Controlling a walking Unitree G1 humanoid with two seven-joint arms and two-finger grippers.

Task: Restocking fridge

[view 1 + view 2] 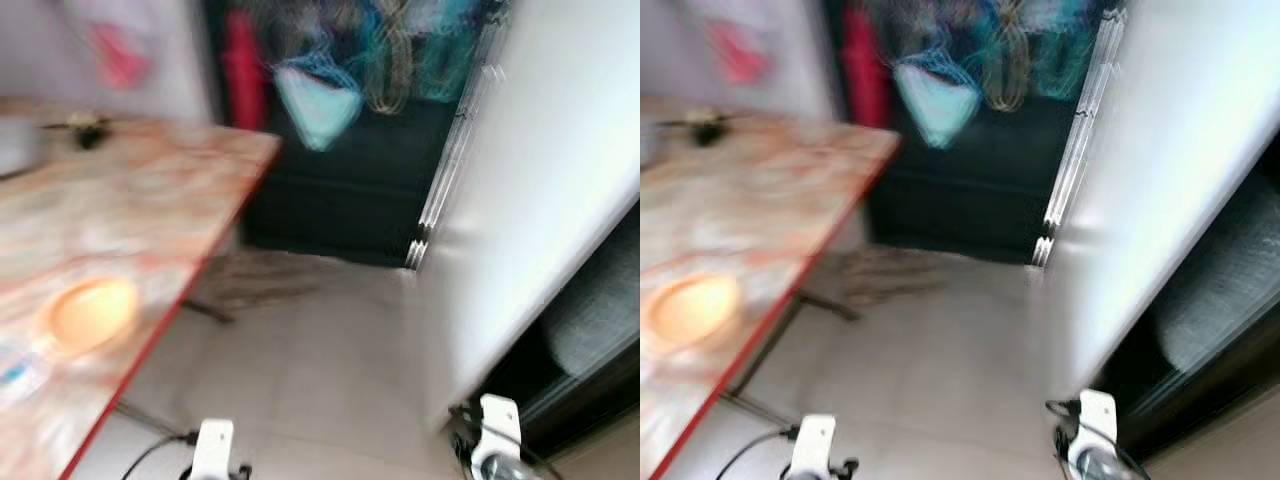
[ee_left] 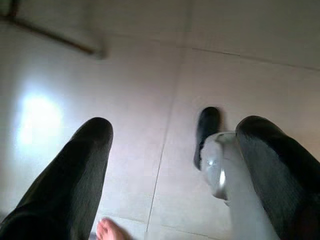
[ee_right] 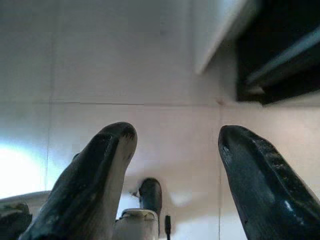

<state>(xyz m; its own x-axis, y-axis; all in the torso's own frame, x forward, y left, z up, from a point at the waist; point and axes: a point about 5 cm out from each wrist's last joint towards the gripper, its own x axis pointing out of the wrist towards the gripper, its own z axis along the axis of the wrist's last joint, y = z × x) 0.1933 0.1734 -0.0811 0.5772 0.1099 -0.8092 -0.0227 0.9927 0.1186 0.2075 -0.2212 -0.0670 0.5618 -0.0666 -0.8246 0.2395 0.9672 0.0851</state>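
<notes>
a: where's the fridge?
b: on the robot's right. its white door (image 1: pixel 540 190) stands open, blurred, with a dark compartment (image 1: pixel 590 340) low behind it.
a: and the left gripper (image 2: pixel 172 150)?
b: hanging over the tiled floor (image 2: pixel 150 70), its two black fingers (image 2: pixel 75 175) spread wide with nothing between them. a bare toe (image 2: pixel 107 231) shows at the edge below.
a: the right gripper (image 3: pixel 175 155)?
b: also low above the floor, fingers apart and empty, near the door's bottom corner (image 3: pixel 220 35).
a: anything else?
b: a marbled table (image 1: pixel 110 250) with a red edge on the left, an orange bowl (image 1: pixel 85 312) on it.
</notes>
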